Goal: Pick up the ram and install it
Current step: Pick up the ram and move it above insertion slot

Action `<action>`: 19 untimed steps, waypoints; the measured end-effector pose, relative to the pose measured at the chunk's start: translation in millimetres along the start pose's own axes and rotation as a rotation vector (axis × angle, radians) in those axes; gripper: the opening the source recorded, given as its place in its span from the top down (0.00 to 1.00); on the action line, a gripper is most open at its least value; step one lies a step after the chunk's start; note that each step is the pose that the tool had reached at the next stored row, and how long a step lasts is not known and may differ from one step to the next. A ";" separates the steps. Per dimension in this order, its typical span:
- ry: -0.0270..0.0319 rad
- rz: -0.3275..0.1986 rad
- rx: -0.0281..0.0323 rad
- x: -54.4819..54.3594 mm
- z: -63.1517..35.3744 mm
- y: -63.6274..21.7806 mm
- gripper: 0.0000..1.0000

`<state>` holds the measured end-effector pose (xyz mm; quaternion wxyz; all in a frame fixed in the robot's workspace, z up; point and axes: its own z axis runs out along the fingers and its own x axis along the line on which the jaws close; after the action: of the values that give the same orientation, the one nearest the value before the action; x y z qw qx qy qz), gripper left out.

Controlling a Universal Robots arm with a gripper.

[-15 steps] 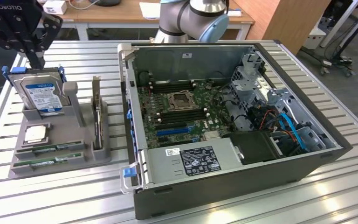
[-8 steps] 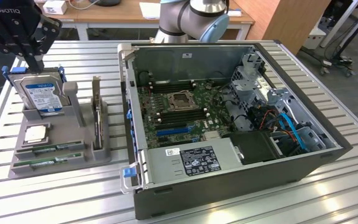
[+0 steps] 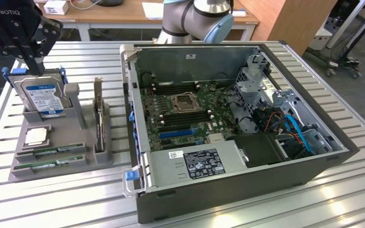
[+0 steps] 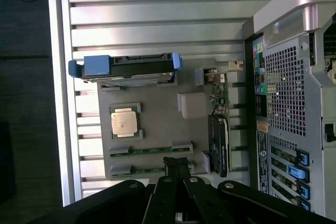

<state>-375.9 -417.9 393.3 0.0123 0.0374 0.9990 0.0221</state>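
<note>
arm pose: pincer [image 3: 35, 70] [image 4: 176, 163] points down, raised above the grey holder [image 3: 61, 135] on the counter [image 3: 55, 199]
pincer: fingers pressed together, holding nothing
ram [image 3: 51, 152] [image 4: 149, 150]: flat in a holder slot, untouched, near the hard drive [image 3: 43, 97]

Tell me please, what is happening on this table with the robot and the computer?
A robot arm's gripper hangs shut and empty over a grey holder that stands beside an open computer case. The ram sticks lie flat in the holder's slots, well below the fingertips, and none is picked up yet. A hard drive stands upright in the same holder, untouched.
</note>
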 end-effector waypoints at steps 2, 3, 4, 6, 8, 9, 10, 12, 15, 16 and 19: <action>0.0000 0.000 0.0000 0.0 0.0 0.0 0.90; 0.0000 0.000 0.0000 0.0 0.0 0.0 0.90; 0.0000 0.000 0.0000 0.0 0.0 0.0 0.90; 0.0000 0.000 0.0000 0.0 0.0 0.0 0.90; 0.0000 0.000 0.0000 0.0 0.0 0.0 0.90; 0.0000 -0.002 0.0000 0.0 0.0 0.0 0.90; 0.0002 -0.005 -0.0001 0.0 0.0 0.0 0.90; 0.0010 -0.021 -0.0004 0.1 0.0 0.0 0.90; 0.0024 -0.055 -0.0013 0.0 0.0 0.0 0.90; 0.0030 -0.066 -0.0015 0.0 0.0 0.0 0.90; 0.0048 -0.105 -0.0024 0.0 0.1 0.0 0.90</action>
<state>-375.9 -417.9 393.2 0.0111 -0.0150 0.9996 0.0227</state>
